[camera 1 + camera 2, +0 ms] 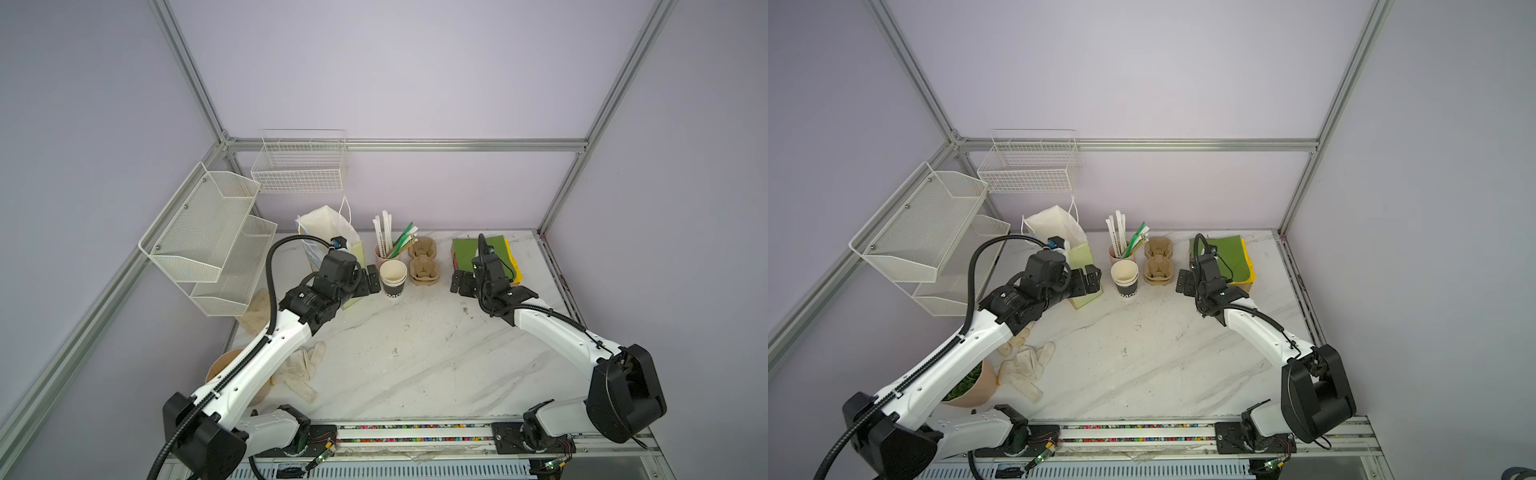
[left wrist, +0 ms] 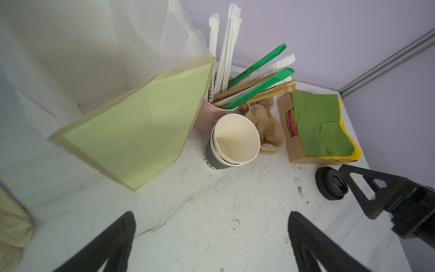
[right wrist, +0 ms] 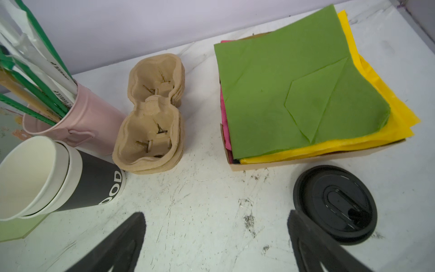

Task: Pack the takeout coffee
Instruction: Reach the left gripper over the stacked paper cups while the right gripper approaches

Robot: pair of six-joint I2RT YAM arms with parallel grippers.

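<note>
In both top views two nested black cups [image 1: 393, 277] [image 1: 1124, 278], cream inside with white lettering low down, stand lidless at the back of the table [image 1: 415, 353]. They are between my left pincer [image 1: 372, 280] and my right pincer [image 1: 461, 284], both spread wide and holding nothing. A bag [image 1: 328, 232] stands by my left wrist. A pink cup of straws [image 1: 384, 251] and a carrier [image 1: 424, 262] crowd behind the cups.

From my left wrist, the bag leans just beside the cups [image 2: 233, 141]. A round black lid [image 2: 329, 183] lies flat on the table, well apart from them.

From my right wrist, the lid [image 3: 334, 205] meets one fingertip's edge, before a box of napkins [image 3: 306, 159]. They only seem to touch.
</note>
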